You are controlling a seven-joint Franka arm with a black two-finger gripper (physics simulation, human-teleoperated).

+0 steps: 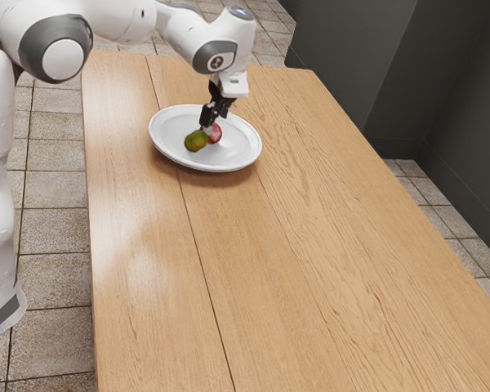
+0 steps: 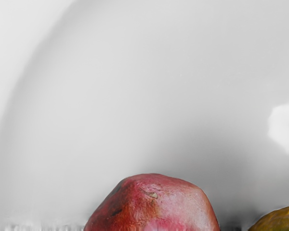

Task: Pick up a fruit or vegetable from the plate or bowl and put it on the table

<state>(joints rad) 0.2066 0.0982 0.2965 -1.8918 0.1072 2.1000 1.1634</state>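
Red and mottled, the likely target fruit (image 1: 216,133) is seen on the white plate (image 1: 241,147), just under the end effector (image 1: 212,122), with a green fruit (image 1: 196,142) lying close beside it. Whether the end effector is spread or already pressed against the red skin cannot be told, as the meeting point is small and dark in the exterior view. The step in hand is judged to be the grasp; the transfer to the wooden counter (image 1: 253,269) remains to be made.

Most trouble can be expected from the crowding. If the approach is made slightly off centre, the green fruit could be nudged aside or caught along with its neighbour, and the hold would be spoiled. The red fruit's crown is rounded and uneven in the wrist view, so a grip taken too high could be squeezed off it, and the fruit would be sent rolling across the dish. If the hand is lowered too far, the plate could be pushed or tipped. Once a hold is gained, the raised rim could be struck if sideways travel is begun before enough height is reached. A release made above the counter, rather than on it, could be followed by a bounce and a roll.
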